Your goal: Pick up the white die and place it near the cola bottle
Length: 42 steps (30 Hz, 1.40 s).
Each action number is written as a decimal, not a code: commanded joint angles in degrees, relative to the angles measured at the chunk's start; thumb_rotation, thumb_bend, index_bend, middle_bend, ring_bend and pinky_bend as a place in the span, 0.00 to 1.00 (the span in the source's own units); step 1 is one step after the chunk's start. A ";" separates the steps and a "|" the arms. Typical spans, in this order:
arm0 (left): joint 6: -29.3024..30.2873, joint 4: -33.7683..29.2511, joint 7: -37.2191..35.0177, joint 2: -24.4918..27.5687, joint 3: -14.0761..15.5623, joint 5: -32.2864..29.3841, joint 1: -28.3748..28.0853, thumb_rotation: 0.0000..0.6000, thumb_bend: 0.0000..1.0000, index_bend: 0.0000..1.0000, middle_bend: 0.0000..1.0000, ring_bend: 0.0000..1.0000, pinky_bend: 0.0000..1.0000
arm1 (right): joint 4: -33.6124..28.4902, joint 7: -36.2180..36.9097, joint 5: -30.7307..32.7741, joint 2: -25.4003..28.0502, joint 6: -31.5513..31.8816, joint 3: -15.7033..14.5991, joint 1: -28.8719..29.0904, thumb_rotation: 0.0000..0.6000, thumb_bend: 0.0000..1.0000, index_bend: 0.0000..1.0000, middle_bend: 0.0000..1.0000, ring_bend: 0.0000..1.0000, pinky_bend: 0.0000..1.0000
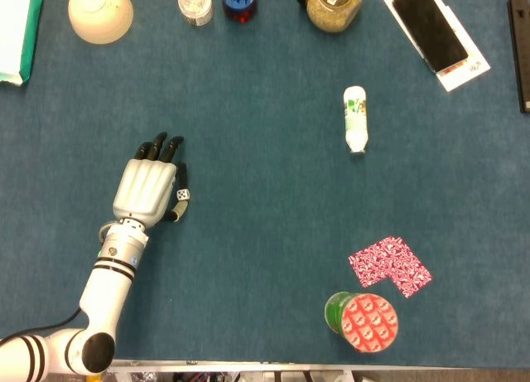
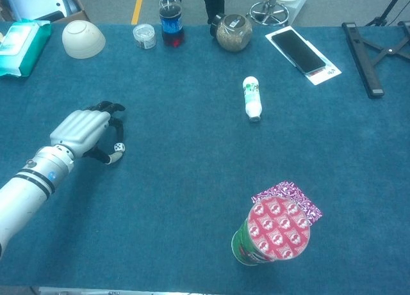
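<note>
Left hand [image 1: 147, 187], palm down on the blue table [image 1: 265, 233]: index finger curled to the white die [image 1: 181, 195], thumb tip touching the die's near side; whether the die is truly pinched cannot be told. Right hand: in neither view.

White die: at the left hand's thumb side, left-centre of the table, well apart from the cola bottle [image 2: 170, 20] at the far edge.

Chest view only: cola bottle's blue cap and full upright height; the black stand [image 2: 378, 52] at the right edge; chair base beyond the table. The head view shows the bottle from above, cut by the frame edge.

Containers:
- Cream bowl [image 1: 100, 12], far left, upside down; contents hidden.
- Small clear tub [image 1: 195, 2], lidded, just left of the cola bottle; contents unclear.
- Glass jar [image 1: 334, 5], lidded, filled with tan grains.
- White bottle [image 1: 355, 118], lying on its side, centre right.
- Green can [image 2: 270, 234], upright, red patterned lid, near edge; overlapping the red patterned card [image 1: 389, 265] in the chest view, apart from it in the head view.

Other: phone on white box [image 1: 435, 32], far right; wipes pack [image 2: 23, 47], far left.
</note>
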 commanded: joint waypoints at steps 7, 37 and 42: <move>1.08 -1.34 -0.44 0.52 0.27 1.25 0.19 1.00 0.27 0.56 0.11 0.00 0.13 | 0.33 0.24 -0.08 -0.24 -0.05 0.00 0.00 1.00 0.05 0.39 0.28 0.22 0.49; 13.93 -14.35 -0.86 14.27 -1.00 17.39 2.54 1.00 0.27 0.57 0.12 0.00 0.13 | 2.31 2.24 0.65 -1.71 0.86 -0.27 -1.60 1.00 0.05 0.39 0.28 0.21 0.49; 14.52 -12.08 -2.43 15.03 1.80 16.02 5.53 1.00 0.27 0.57 0.11 0.00 0.13 | 2.82 2.60 1.15 -1.95 0.49 -0.39 -1.88 1.00 0.05 0.39 0.28 0.21 0.49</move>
